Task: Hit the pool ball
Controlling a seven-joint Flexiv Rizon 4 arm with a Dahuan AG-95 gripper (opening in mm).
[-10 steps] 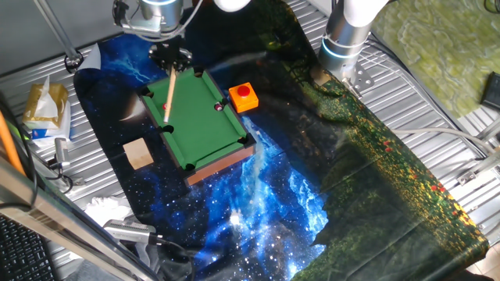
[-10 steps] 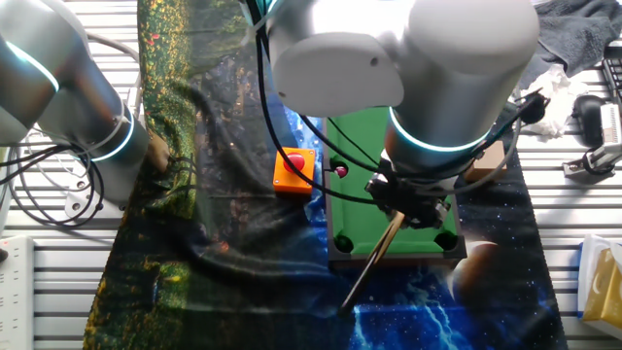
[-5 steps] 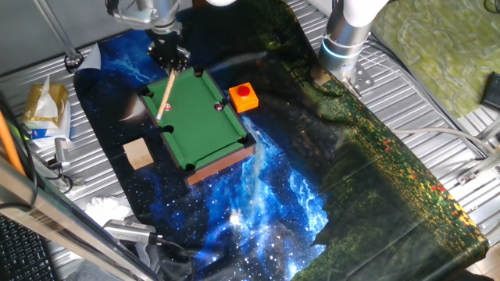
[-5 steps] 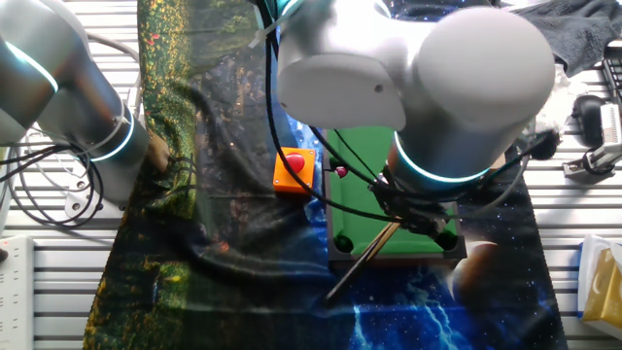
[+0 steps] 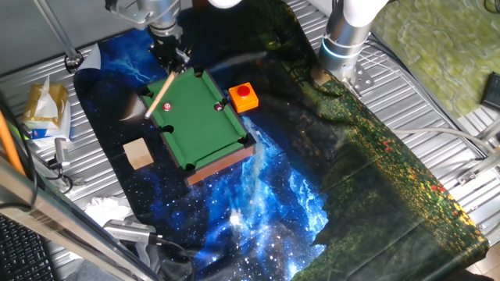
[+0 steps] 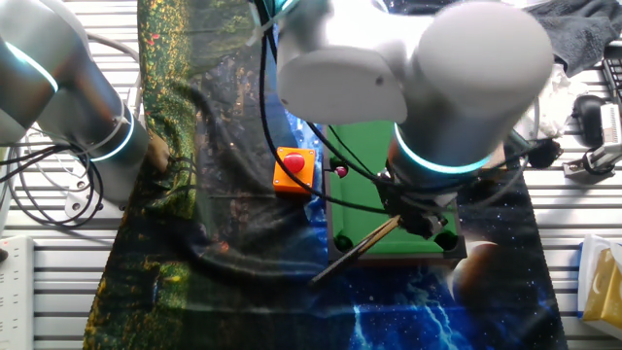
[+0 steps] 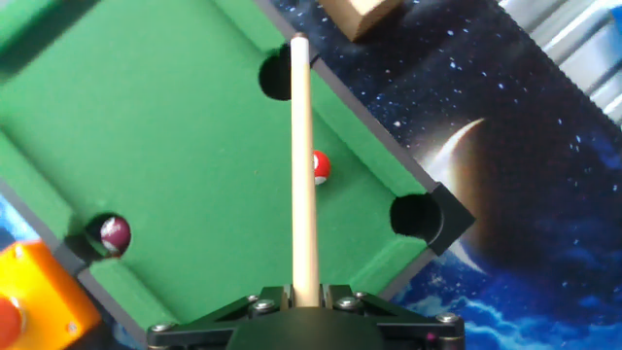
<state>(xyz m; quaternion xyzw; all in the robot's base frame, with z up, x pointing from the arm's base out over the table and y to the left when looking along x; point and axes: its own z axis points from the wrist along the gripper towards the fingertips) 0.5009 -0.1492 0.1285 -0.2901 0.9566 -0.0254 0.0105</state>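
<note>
Hand view: a maroon ball (image 7: 115, 231) sits at the left rail's pocket on the green mini pool table (image 7: 175, 146). The gripper (image 7: 303, 297) clamps a wooden cue stick (image 7: 300, 165) running over the felt. Just right of it lies the pool ball (image 7: 321, 167), near the right rail. The strike seems not yet done.
</note>
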